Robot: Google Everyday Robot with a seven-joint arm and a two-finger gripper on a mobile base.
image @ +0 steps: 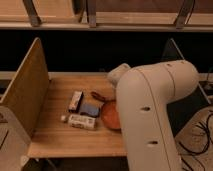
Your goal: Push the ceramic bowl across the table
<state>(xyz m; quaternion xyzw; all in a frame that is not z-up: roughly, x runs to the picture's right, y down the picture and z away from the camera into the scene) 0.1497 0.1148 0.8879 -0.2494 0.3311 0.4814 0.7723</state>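
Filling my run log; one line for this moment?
ceramic bowl on table, partly behind arm | claw hidden by arm | blue block beside bowl

We count one ceramic bowl (111, 115), one blue block (90, 109), one dark utensil (98, 96) and what seem to be two pale packets (75, 100) (81, 121). There is one table (65, 141) with two upright panels (25, 95) (172, 50), and one arm (150, 115), its gripper hidden behind it near the bowl.
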